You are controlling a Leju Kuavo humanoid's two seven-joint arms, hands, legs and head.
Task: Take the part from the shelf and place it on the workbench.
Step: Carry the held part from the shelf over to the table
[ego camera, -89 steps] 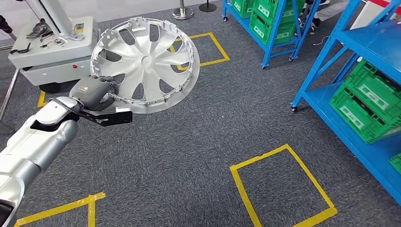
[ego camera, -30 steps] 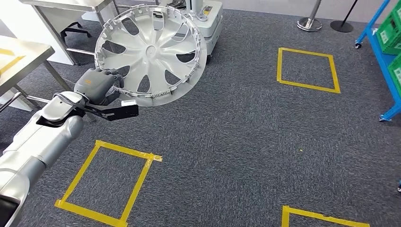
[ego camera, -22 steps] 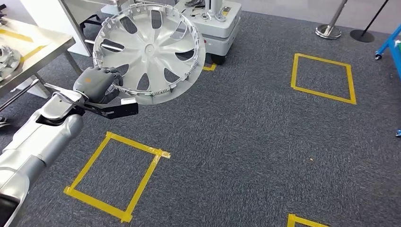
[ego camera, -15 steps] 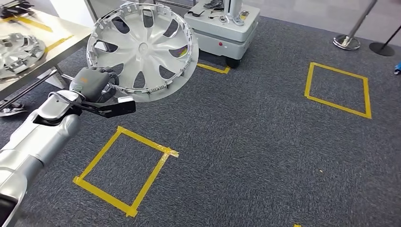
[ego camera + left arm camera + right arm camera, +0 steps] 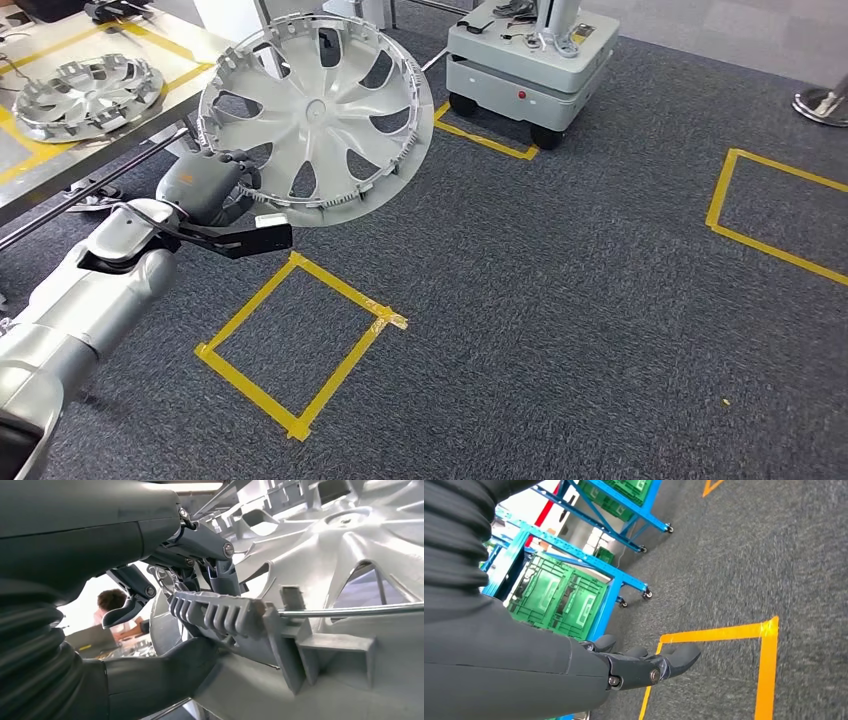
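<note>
We see the part, a silver wheel cover [image 5: 315, 118], held up in the air above the grey carpet floor [image 5: 560, 300], its spoked face tilted toward the head camera. The left hand [image 5: 205, 188] grips it at the lower left of its rim; in the left wrist view the dark fingers [image 5: 220, 567] curl over the ribbed inner edge of the wheel cover [image 5: 325, 600] while the thick thumb [image 5: 165, 667] presses from the other side. The silver left arm [image 5: 85, 300] rises from the lower left corner of the head view.

Behind the held cover, at the upper left, stands the tabletop [image 5: 60, 150] marked with yellow tape; a second wheel cover [image 5: 88, 92] lies flat on it, near its near edge. The held part is in the air, just beside the tabletop's near edge and not touching it.

On the floor below the arm we note a yellow tape square [image 5: 300, 345]. A grey wheeled cart [image 5: 530, 70] stands at the upper middle, next to a further strip of yellow tape [image 5: 485, 140], and another tape outline [image 5: 770, 215] lies at the right edge.

The right hand [image 5: 644, 667] hangs over the carpet with its fingers lightly curved and apart, holding nothing. Beyond it, the right wrist view shows a blue shelf [image 5: 589, 565] on castors carrying green crates [image 5: 559, 600], and a yellow tape corner [image 5: 764, 630] on the floor. In the left wrist view a person [image 5: 115, 605] appears past the hand, too blurred to describe further.
</note>
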